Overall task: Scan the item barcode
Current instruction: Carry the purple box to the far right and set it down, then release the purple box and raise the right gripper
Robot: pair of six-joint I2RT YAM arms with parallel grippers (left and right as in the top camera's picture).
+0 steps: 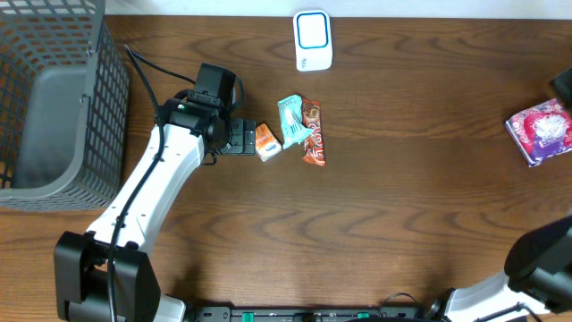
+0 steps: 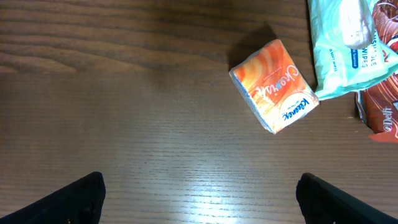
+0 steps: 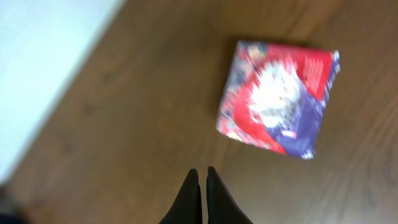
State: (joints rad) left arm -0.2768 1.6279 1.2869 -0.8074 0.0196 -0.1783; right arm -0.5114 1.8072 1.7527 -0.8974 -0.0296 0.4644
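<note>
On the brown wooden table (image 1: 402, 224), a grey mesh basket (image 1: 54, 107) is set far left. Near the centre, a small orange tissue pack (image 1: 267, 141) is flanked on its right by a teal plastic wipes packet (image 1: 292, 121), which is laid over a brown chocolate wrapper (image 1: 313, 139). Behind them a white boxy scanner (image 1: 313, 40) is placed, and far right a purple square tissue pack (image 1: 539, 131).

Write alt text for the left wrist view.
An orange Kleenex tissue pack lies on the wooden table ahead of the open left gripper, untouched. A pale green wipes packet and a brown wrapper sit at the right edge.

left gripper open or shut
Open: the left gripper has its fingers wide apart over bare table, with the orange Kleenex pack lying ahead, untouched.
</note>
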